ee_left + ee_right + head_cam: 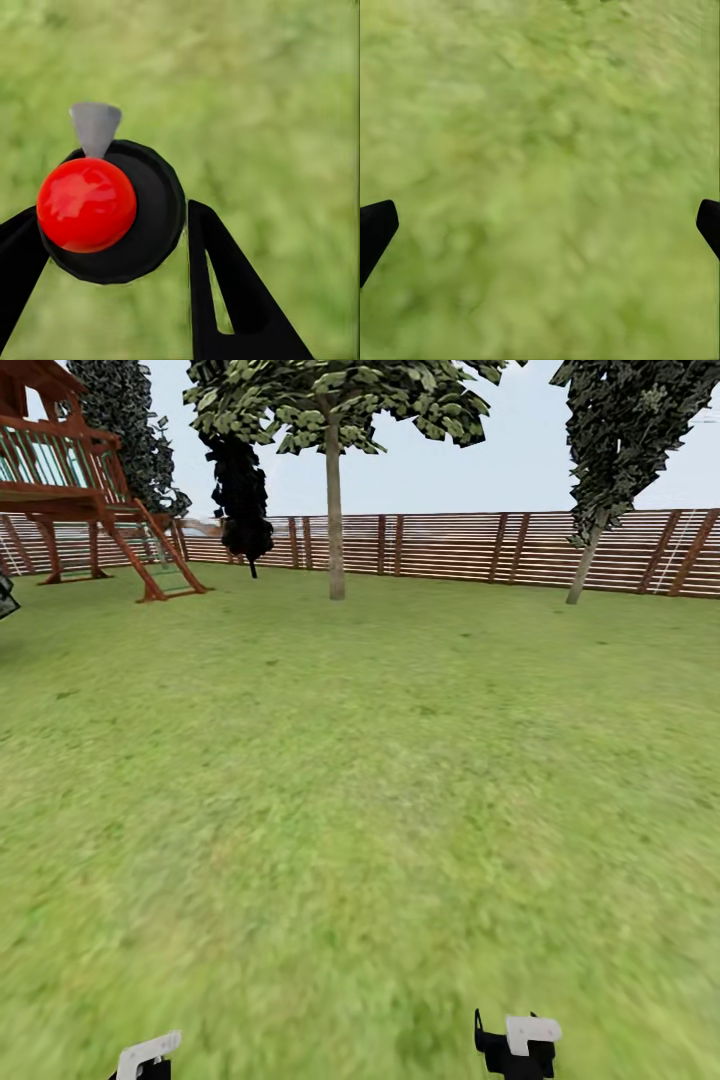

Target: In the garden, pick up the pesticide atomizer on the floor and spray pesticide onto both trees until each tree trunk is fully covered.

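Note:
In the left wrist view the pesticide atomizer (154, 225), a black round body with a red knob (86, 204) and a grey nozzle (95, 126), sits between the black fingers of my left gripper (112, 229), which is shut on it above grass. My left gripper (148, 1057) and right gripper (518, 1045) show low over the lawn in the head view. The right gripper (540, 225) is open with only grass between its fingers. One tree's straight grey-brown trunk (335, 520) stands far ahead by the fence. A second tree's trunk (583, 572) leans at the far right.
A reddish-brown slat fence (450, 545) closes the back of the lawn (360, 780). A wooden play tower with a ladder (70, 480) stands at the far left. A narrow black cone-shaped tree (240, 490) stands beside it. Open grass lies between me and the trees.

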